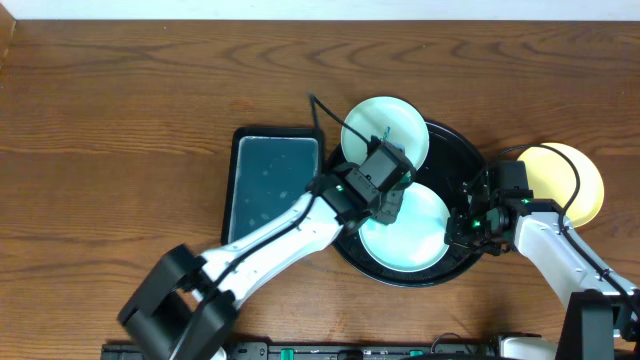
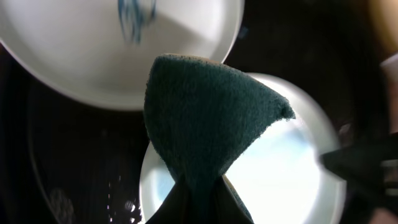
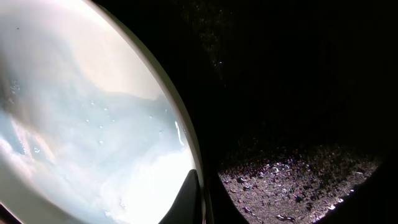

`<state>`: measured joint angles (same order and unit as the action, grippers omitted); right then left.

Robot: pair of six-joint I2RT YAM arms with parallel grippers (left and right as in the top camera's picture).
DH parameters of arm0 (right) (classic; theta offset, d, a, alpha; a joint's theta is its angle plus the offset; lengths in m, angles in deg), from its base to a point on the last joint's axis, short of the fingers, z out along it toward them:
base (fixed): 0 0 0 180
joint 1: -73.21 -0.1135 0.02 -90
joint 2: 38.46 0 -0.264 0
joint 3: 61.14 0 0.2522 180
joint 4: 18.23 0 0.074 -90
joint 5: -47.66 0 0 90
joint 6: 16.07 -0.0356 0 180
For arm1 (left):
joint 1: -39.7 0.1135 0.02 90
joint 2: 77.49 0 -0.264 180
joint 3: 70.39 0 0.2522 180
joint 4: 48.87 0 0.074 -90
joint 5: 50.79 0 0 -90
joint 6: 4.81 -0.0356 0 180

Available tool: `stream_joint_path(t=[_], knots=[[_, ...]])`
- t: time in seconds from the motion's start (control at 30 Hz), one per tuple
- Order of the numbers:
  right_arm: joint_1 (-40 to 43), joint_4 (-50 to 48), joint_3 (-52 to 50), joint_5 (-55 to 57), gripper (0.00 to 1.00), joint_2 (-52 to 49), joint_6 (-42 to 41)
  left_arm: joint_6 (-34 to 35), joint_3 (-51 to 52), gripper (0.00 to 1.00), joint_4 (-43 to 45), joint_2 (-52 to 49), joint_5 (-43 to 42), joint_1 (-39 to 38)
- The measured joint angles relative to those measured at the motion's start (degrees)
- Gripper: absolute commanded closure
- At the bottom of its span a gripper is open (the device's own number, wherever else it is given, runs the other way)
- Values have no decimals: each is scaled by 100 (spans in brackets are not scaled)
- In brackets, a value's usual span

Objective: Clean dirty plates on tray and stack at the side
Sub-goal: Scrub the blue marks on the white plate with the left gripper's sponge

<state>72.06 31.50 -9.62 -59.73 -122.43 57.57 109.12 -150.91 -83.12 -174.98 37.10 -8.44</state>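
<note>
The sponge [image 2: 205,130] hides part of the plate [image 2: 292,168] under it. Past the sponge, blue marks [image 2: 135,18] are blurry and cut off. The right gripper [image 1: 468,222] looks too dark to tell its grip.

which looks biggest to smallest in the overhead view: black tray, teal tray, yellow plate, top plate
1. black tray
2. teal tray
3. yellow plate and top plate: they look alike, so unranked

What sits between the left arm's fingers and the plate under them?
A dark green sponge, pinched in those fingers, hangs over the pale plate; the left wrist view shows it.
</note>
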Motion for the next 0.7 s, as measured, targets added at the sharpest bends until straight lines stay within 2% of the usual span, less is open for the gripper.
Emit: stream_joint_path(t=[0.13, 0.53, 0.7], knots=[[0, 0, 0, 2, 99, 0, 0, -17, -2, 92, 22, 2, -31, -2], [0, 0, 0, 4, 99, 0, 0, -22, 0, 92, 286, -1060, -474, 0], [0, 4, 0, 4, 99, 0, 0, -11, -2, 92, 337, -1147, -398, 0]])
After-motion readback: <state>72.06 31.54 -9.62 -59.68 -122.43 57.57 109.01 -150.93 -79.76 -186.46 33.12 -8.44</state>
